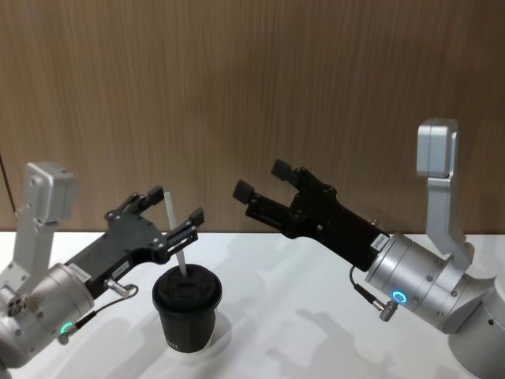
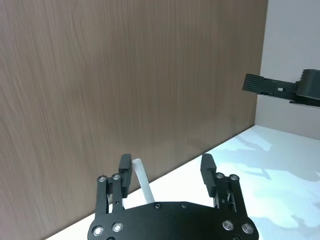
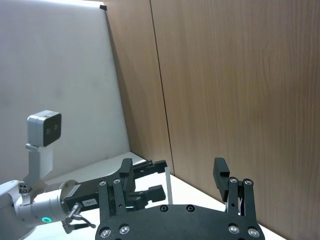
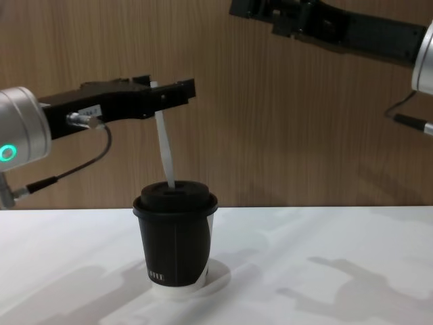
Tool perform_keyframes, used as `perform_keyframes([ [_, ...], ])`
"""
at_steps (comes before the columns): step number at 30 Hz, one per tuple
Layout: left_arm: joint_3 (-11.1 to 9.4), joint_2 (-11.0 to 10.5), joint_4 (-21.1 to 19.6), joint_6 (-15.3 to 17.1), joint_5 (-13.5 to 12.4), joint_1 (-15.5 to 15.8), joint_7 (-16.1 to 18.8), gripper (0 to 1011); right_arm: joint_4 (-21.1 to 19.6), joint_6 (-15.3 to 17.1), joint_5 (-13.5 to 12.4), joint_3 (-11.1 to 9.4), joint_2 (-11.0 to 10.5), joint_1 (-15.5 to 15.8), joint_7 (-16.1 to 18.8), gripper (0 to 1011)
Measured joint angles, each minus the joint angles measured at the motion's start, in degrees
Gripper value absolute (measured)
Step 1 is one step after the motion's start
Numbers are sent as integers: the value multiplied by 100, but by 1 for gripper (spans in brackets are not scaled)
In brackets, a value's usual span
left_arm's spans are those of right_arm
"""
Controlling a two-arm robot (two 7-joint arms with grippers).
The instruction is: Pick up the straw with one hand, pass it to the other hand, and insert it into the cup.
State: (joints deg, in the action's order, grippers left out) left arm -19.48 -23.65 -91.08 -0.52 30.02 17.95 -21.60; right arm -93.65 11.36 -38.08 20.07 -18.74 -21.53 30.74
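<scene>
Left gripper (image 1: 167,215): we record it raised above the cup (image 1: 187,308), its arm reaching forward and up from the green-ringed wrist. We see its fingers spread wide, one on each side of the straw (image 1: 174,234). In the left wrist view the straw (image 2: 142,181) stands just beside one finger (image 2: 125,169) and well apart from the other; we cannot tell whether it touches that near finger. In the chest view the left gripper (image 4: 162,91) lies level, with the upper end of the straw (image 4: 164,147) at its fingertips.

Straw: white, slightly tilted, its lower end set in the lid of the cup (image 4: 175,239), directly below the left gripper's fingertips.

Right gripper (image 1: 264,183): we note it held higher than the left gripper and off to its right, well apart from cup and straw. Its arm slants upward from a round silver wrist with a glowing ring. The fingers stand wide apart and hold nothing; the right wrist view confirms the wide gap between the fingers (image 3: 221,172), with the straw (image 3: 168,186) and the left gripper (image 3: 145,176) beyond them.

Surface: a white table (image 1: 316,308), bearing the cup and the shadows of both arms.

Room: a brown wood-grain wall (image 1: 252,87) behind the table; a plain pale wall (image 3: 60,75) to one side.
</scene>
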Motion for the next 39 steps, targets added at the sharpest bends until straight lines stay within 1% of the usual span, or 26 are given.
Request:
perform_keyframes([
  [2, 62, -51, -148, 7, -1, -125, 42, 861, -33, 0, 13, 5, -19, 16, -17, 1001],
  [3, 83, -66, -192, 10, -3, -165, 64, 918, -75, 1, 27, 10, -40, 37, -38, 1001],
  [5, 123, -98, -281, 15, -6, -251, 93, 949, -125, 8, 45, 16, -72, 67, -59, 1001],
  [6, 180, -138, -391, 21, -10, -353, 135, 992, -154, 13, 53, 18, -82, 76, -70, 1001],
  [7, 202, -155, -437, 24, -13, -399, 154, 1003, -223, 32, 68, 21, -118, 110, -93, 1001],
  [10, 292, -224, -622, 38, -23, -582, 212, 1003, -313, 58, 78, 22, -169, 165, -125, 1001],
  [15, 403, -311, -872, 85, -30, -840, 287, 1003, -551, 142, 94, 16, -309, 343, -218, 1001],
  [19, 439, -344, -1005, 125, -35, -985, 313, 1003, -717, 207, 90, -4, -405, 495, -299, 1001],
  [26, 428, -338, -1151, 225, -76, -1157, 364, 1003, -1013, 337, 48, -56, -618, 822, -433, 1001],
  [39, 301, -198, -1258, 302, -232, -1321, 503, 1003, -1239, 436, -3, -94, -803, 1092, -538, 1001],
])
